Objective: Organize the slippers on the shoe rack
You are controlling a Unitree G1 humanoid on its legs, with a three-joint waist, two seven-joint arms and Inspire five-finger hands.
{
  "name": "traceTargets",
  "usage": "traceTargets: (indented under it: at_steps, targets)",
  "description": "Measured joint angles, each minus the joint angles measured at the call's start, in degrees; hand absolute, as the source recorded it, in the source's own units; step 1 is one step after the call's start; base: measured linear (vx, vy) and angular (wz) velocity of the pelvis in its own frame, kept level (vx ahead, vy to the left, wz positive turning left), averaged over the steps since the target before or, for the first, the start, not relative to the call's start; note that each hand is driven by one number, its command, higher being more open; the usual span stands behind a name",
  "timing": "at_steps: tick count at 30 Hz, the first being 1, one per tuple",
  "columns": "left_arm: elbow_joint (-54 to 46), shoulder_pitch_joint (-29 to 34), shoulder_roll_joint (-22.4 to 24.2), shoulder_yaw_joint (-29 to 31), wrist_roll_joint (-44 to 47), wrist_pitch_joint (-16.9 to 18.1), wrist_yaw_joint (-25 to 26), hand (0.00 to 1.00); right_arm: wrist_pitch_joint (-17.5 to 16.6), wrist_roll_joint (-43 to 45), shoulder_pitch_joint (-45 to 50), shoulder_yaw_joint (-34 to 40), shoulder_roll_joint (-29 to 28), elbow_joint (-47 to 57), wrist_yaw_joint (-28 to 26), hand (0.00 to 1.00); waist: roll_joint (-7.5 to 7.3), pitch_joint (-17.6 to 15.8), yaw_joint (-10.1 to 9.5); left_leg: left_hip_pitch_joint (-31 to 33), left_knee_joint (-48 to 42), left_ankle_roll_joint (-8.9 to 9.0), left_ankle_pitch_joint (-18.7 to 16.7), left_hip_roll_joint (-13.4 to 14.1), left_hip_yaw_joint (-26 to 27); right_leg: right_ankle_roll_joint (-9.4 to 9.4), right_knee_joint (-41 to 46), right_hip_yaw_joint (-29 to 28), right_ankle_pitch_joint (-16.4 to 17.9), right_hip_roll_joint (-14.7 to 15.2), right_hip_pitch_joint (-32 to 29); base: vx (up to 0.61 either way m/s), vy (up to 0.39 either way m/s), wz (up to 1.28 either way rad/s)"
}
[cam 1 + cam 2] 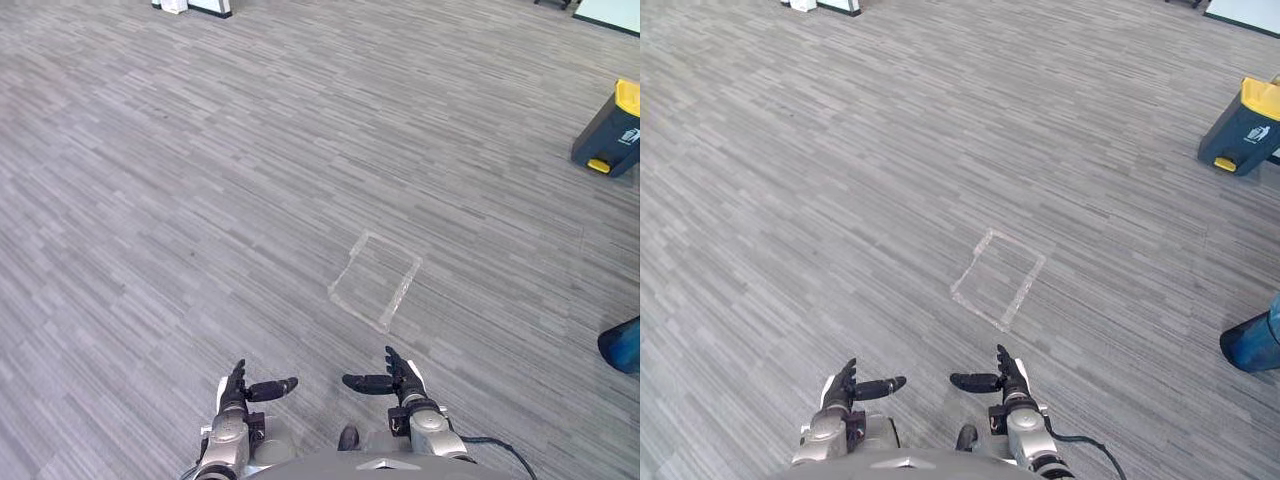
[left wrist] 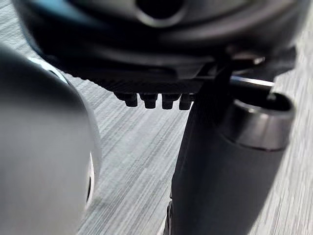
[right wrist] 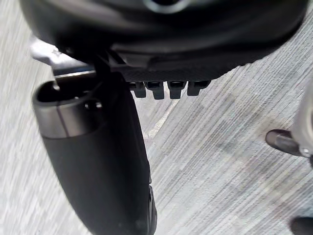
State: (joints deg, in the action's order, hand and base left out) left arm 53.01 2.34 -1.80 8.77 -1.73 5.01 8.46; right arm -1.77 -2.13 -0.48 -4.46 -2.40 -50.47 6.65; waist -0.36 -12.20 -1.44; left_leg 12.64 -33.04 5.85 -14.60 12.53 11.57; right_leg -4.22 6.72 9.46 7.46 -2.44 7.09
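The left hand (image 1: 236, 392) is hanging low over the grey plank floor (image 1: 200, 200), its fingers (image 2: 149, 100) lying straight and side by side and its thumb (image 2: 230, 161) pointing inward, away from them; it is holding nothing. The right hand (image 1: 402, 382) is hovering just beside it in a mirrored pose, fingers (image 3: 161, 89) straight, thumb (image 3: 98, 161) pointing toward the other hand, also gripping nothing; the two thumb tips are facing each other, apart, over bare floor.

Ahead of the hands, slightly toward the right, one taped rectangle (image 1: 376, 281) is lying on the floor; it is enclosing nothing but planks. Well beyond it, at the far right, one dark bin (image 1: 610, 135) with a yellow lid is standing alone; its inside is hidden, so I cannot tell what it is holding. At the right edge, nearer the robot, one blue object (image 1: 624, 345) is showing, cut off by the frame; it may be a container, but too little is showing to say. At the far top left, white objects (image 1: 190, 6) are sitting on the floor, too cropped to count.
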Motion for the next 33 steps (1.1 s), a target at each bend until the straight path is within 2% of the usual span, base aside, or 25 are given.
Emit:
traceTargets:
  at_steps: [1, 2, 3, 4, 5, 6, 7, 8, 9, 10, 12, 14, 16, 17, 18, 19, 20, 21, 23, 24, 26, 27, 29, 32, 33]
  targets:
    - [0.03, -0.02, -0.27, 0.09, 0.14, 0.03, 0.06, 1.00, -0.01, -0.03, -0.58, 0.58, -0.04, -0.64, 0.08, 1.00, -0.36, -0.35, -0.43, 0.57, 8.16, 0.25, 1.71, -2.54, -3.03, 0.63, -0.59, -1.61, 0.31, 1.00, 1.36, 0.41, 0.187, -0.86]
    - [0.21, 0.11, -0.25, 0.09, 0.31, 0.05, 0.26, 1.00, -0.14, -0.03, -0.48, 0.90, 0.31, -1.34, 0.13, 1.00, -0.14, -0.25, -0.50, 0.25, 13.63, 0.19, 5.60, -3.78, -4.83, 1.90, -1.08, -2.62, 0.79, 1.10, 2.23, 0.51, 0.271, -0.86]
    - [0.71, 0.44, 0.14, 0.07, 1.13, 0.10, 0.69, 1.00, -0.14, -0.04, -0.46, 0.96, 0.64, -2.26, 0.17, 1.00, 0.67, 0.30, -0.70, -0.62, 15.82, -0.17, 14.16, -4.13, -6.35, 3.29, -1.85, -4.42, 1.56, 1.10, 3.64, 0.44, 0.232, -0.66]
    - [2.07, -0.28, -1.03, -0.17, 1.21, 0.10, 0.82, 1.00, 0.05, -0.09, -0.19, 1.03, 0.22, -3.86, 0.28, 1.00, -1.42, 1.03, -0.45, -1.77, 15.31, -2.62, 11.64, -5.92, -5.07, 4.60, -1.79, -5.84, 2.27, 3.61, 4.36, 0.44, 0.239, -0.49]
    - [2.34, -0.50, -1.13, -0.28, 1.21, 0.17, 0.87, 1.00, 0.01, -0.10, -0.03, 1.04, 0.20, -4.01, 0.28, 1.00, -1.75, 1.21, -0.22, -1.75, 15.20, -2.98, 10.90, -6.21, -4.65, 5.03, -1.03, -6.07, 2.53, 4.12, 3.94, 0.40, 0.219, -0.38]
    - [2.65, -0.85, -1.37, -0.65, 1.17, -0.07, 0.66, 1.00, 0.12, -0.14, 0.20, 1.08, 0.23, -4.59, 0.23, 1.00, -2.07, 1.39, -0.15, -2.37, 14.60, -3.34, 8.53, -6.52, -3.12, 6.19, 2.88, -6.92, 3.25, 5.17, 2.36, 0.46, 0.266, -0.56]
    - [3.78, -0.83, -1.50, -0.66, 1.14, -0.20, 0.51, 1.00, 0.48, -0.18, 0.12, 1.03, 0.22, -5.66, 0.19, 1.00, -1.78, 1.22, -0.19, -4.69, 15.03, -4.36, 7.12, -6.40, -1.00, 7.16, 11.54, -7.19, 3.83, 6.01, -0.94, 0.38, 0.217, -0.70]
    - [4.24, -0.75, -1.62, -0.62, 1.23, -0.33, 0.39, 1.00, 0.81, -0.11, 0.08, 1.09, 0.22, -5.73, 0.14, 1.00, -1.69, 1.15, -0.27, -6.23, 15.64, -4.66, 6.57, -6.41, 0.15, 7.41, 16.69, -7.11, 3.86, 6.50, -2.90, 0.36, 0.236, -0.79]
    - [4.75, -0.72, -1.87, -0.76, 1.24, -0.62, 0.44, 1.00, 0.92, -0.30, -0.36, 1.04, 0.25, -5.98, 0.12, 1.00, -1.60, 1.03, -0.15, -9.34, 16.95, -5.29, 5.81, -6.57, 2.14, 8.68, 25.88, -6.36, 3.13, 7.79, -6.41, 0.28, 0.190, -0.69]
    - [5.29, -0.40, -2.36, -1.94, 1.18, -0.69, 0.44, 1.00, 0.90, -0.46, -0.87, 1.00, 0.21, -6.29, -0.12, 1.00, -1.16, 0.77, 0.35, -13.29, 18.21, -6.03, 4.73, -7.03, 3.64, 8.95, 34.41, -3.30, 3.90, 10.21, -9.09, 0.43, 0.258, -0.57]
    - [6.42, -0.30, -2.94, -3.89, 1.15, -0.64, 0.36, 1.00, 0.41, -0.72, -1.16, 0.20, 0.22, -6.56, -0.46, 1.00, -0.50, 0.86, 1.17, -18.37, 21.44, -6.41, 4.34, -6.57, 4.45, 5.65, 36.93, 3.86, 6.25, 11.62, -10.84, 0.36, 0.148, -0.23]
    - [6.48, 0.03, -2.97, -3.87, 1.20, -0.62, 0.39, 1.00, 0.13, -1.33, -2.05, -1.14, 0.20, -6.57, -0.67, 1.00, -0.09, 0.88, 1.27, -21.23, 24.08, -6.37, 4.34, -5.44, 6.34, 4.20, 33.64, 9.40, 7.20, 11.53, -14.06, 0.34, 0.077, -0.31]
    - [6.88, -0.05, -2.92, -3.90, 1.22, -0.66, 0.23, 1.00, 0.14, -2.26, -2.97, -1.39, 0.21, -6.63, -1.11, 1.00, 0.44, 0.56, 1.46, -22.94, 25.70, -6.26, 4.27, -4.39, 8.33, 4.17, 26.52, 14.81, 6.75, 11.09, -17.66, 0.37, 0.005, -0.45]
    - [6.92, 0.00, -3.07, -3.89, 1.22, -0.75, 0.07, 1.00, -0.46, -2.58, -3.30, -1.41, 0.21, -6.51, -1.17, 1.00, 0.14, 0.56, 1.55, -24.15, 26.27, -5.80, 4.06, -4.47, 9.79, 3.84, 16.61, 17.66, 2.78, 9.57, -19.16, 0.35, -0.049, -0.42]
    - [6.91, 0.06, -3.32, -3.93, 1.20, -0.78, -0.14, 1.00, -0.45, -2.63, -3.22, -1.39, 0.22, -6.61, -1.18, 1.00, -0.45, 0.65, 1.55, -25.15, 26.20, -4.79, 3.55, -5.31, 10.04, 2.81, 10.24, 17.40, -2.73, 8.58, -19.03, 0.43, -0.098, -0.42]
    - [7.31, -0.02, -3.86, -3.71, 1.03, -0.73, -0.38, 1.00, -0.63, -2.77, -2.32, -1.43, 0.55, -6.66, -1.32, 1.00, -2.22, 1.08, 1.76, -27.00, 26.00, -2.46, 2.05, -6.80, 9.47, -1.27, 6.73, 15.65, -10.19, 7.98, -18.52, 0.34, -0.080, -0.49]
    - [7.45, -0.36, -2.55, -3.42, 1.06, -0.94, -0.25, 1.00, -0.69, -3.33, -3.30, -1.61, 1.87, -6.63, -1.40, 1.00, 0.59, 0.50, 1.38, -28.05, 25.60, -1.55, 0.99, -4.73, 9.46, -1.45, 8.40, 14.97, -10.40, 6.37, -18.70, 0.39, -0.123, -0.44]
    - [7.46, -0.39, -2.06, -3.48, 0.70, -0.89, -0.47, 1.00, -0.82, -3.38, -3.38, -1.19, 2.34, -6.60, -1.25, 1.00, 1.23, 0.88, 1.96, -27.33, 23.93, -1.48, 1.10, -4.42, 8.43, -0.97, 8.39, 14.50, -7.75, 5.82, -18.70, 0.32, -0.097, -0.42]
    - [7.48, -0.48, -1.21, -3.51, -0.35, -0.68, -0.56, 1.00, -0.60, -3.34, -3.04, -0.99, 3.14, -6.75, -1.14, 1.00, 1.88, 0.76, 2.17, -26.35, 20.23, -1.46, 1.09, -3.14, 7.27, -0.87, 8.74, 14.24, -5.89, 5.01, -18.36, 0.29, -0.131, -0.18]
    - [7.51, -0.48, -0.94, -3.50, -0.78, -0.76, -0.78, 1.00, -0.19, -3.23, -2.92, 0.09, 3.11, -6.66, -1.16, 1.00, 1.84, 0.78, 2.24, -24.30, 14.31, -1.42, 1.11, -1.80, 5.89, -0.53, 8.07, 14.29, -4.78, 4.30, -17.26, 0.34, -0.169, -0.05]
    - [6.82, -0.65, -0.96, -2.55, -1.18, -0.89, -1.30, 1.00, 0.34, -3.16, -1.85, 1.06, 2.82, -6.46, -0.97, 1.00, 1.94, 0.58, 2.09, -16.75, -7.81, 1.96, 3.35, 3.72, 2.00, -1.00, 3.93, 14.18, -3.72, 1.34, -10.58, 0.42, -0.158, -0.04]
    - [6.12, -0.60, -0.83, -1.51, -1.21, -0.73, -1.35, 1.00, 0.41, -3.03, -1.35, 1.18, 2.84, -6.47, -0.77, 1.00, 1.62, 0.60, 1.81, -13.59, -14.97, 2.39, 1.30, 5.09, 2.14, -1.05, 2.65, 13.36, -3.06, 0.61, -7.72, 0.35, -0.085, -0.22]
    - [5.41, -0.39, -0.90, -0.96, -1.17, -0.57, -1.30, 1.00, 0.43, -2.70, -0.96, 1.54, 2.82, -6.57, -0.59, 1.00, 1.22, 0.67, 1.49, -11.12, -16.02, 1.95, -0.59, 4.91, 2.63, -1.01, 1.17, 12.03, -2.95, 0.45, -5.52, 0.25, -0.004, -0.40]
    - [4.41, -0.43, -0.94, -0.75, -0.94, -0.15, -1.21, 1.00, 0.52, -2.30, -1.10, 2.74, 2.78, -6.70, -0.22, 1.00, 0.80, 0.48, 0.69, -6.46, -7.94, 0.56, -2.82, 2.08, 2.45, -0.61, -0.57, 7.47, -3.05, 0.97, -3.79, 0.25, 0.097, -0.81]
    - [4.38, -1.03, -1.07, -0.76, -0.45, 0.02, -1.23, 1.00, 0.77, -2.27, -0.93, 3.73, 2.56, -6.82, -0.07, 1.00, 0.41, 0.08, 0.02, -4.61, 0.35, 0.35, -2.82, -1.41, -2.12, 0.36, -0.98, 4.15, -3.03, 2.08, -2.76, 0.30, 0.206, -1.14]
